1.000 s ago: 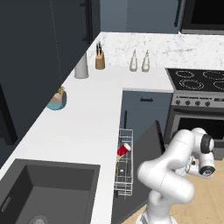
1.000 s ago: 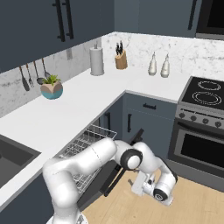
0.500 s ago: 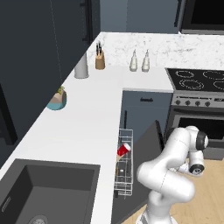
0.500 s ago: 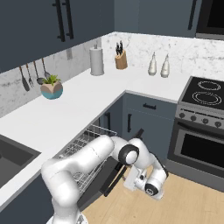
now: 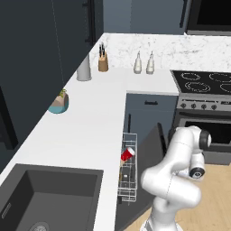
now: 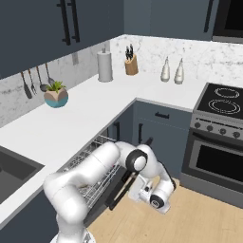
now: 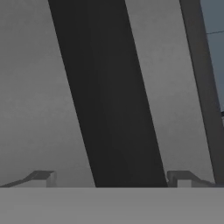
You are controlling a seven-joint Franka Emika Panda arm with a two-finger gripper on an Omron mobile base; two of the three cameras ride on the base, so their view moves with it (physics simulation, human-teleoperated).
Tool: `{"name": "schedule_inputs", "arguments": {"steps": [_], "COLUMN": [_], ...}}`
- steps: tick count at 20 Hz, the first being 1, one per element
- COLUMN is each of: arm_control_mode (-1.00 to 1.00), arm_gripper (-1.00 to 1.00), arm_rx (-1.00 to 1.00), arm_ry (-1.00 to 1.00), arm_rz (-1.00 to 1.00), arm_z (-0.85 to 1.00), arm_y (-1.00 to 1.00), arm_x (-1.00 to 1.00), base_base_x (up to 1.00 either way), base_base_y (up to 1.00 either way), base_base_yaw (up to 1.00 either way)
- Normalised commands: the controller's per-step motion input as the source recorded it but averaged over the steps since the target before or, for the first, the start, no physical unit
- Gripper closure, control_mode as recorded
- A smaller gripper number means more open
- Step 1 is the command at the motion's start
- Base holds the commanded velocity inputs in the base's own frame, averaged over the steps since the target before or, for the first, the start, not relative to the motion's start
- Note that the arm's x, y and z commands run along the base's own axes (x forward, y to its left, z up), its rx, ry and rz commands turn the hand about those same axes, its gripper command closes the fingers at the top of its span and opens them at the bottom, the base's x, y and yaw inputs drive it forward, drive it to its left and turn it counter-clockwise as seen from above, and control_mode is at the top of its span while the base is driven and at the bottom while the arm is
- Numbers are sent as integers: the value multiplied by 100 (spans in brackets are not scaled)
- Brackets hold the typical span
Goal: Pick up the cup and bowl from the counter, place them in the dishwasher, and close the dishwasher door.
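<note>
Now the dishwasher door (image 5: 151, 149) stands partly lowered, tilted out from the cabinet front, with its long dark bar handle (image 7: 111, 96) running across its outer face. In the hand view that handle fills the middle as a broad dark stripe, its long axis going from upper left to lower right, leaning a little off the upright of the frame. The pincer (image 7: 111, 178) faces the door's outer panel with its two fingertips (image 7: 41, 177) spread wide apart, one on either side of the handle, clamped on nothing.

From the right base view the pincer (image 6: 142, 193) sits low beside the door's outer face, under the bent white arm (image 6: 95, 168), just above the wooden floor (image 6: 190, 223).

Inside the dishwasher (image 5: 131, 180) the white wire rack (image 5: 127, 169) is pulled out, and the cup (image 5: 127, 154) lies in it near the end closer to the stove, tipped on its side with its long axis slanting; which end carries the mouth is too small to tell. The bowl cannot be made out among the rack wires.

The countertop (image 5: 90, 131) runs in an L along the wall, with the plant pot (image 5: 58, 103) standing on it.
</note>
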Motion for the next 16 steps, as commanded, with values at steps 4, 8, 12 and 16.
{"name": "schedule_inputs", "arguments": {"steps": [4,8,12,16], "arm_control_mode": [-100,-100,-100,-100], "arm_gripper": [-100,-100,-100,-100], "arm_rx": [0,-1,-6,-12], "arm_ry": [-6,-8,-9,-5], "arm_rz": [-8,-8,-9,-5], "arm_z": [56,65,63,54], "arm_y": [100,100,100,100], "arm_x": [11,12,9,15], "base_base_x": [0,0,0,0], "base_base_y": [0,0,0,0], "base_base_yaw": [0,0,0,0]}}
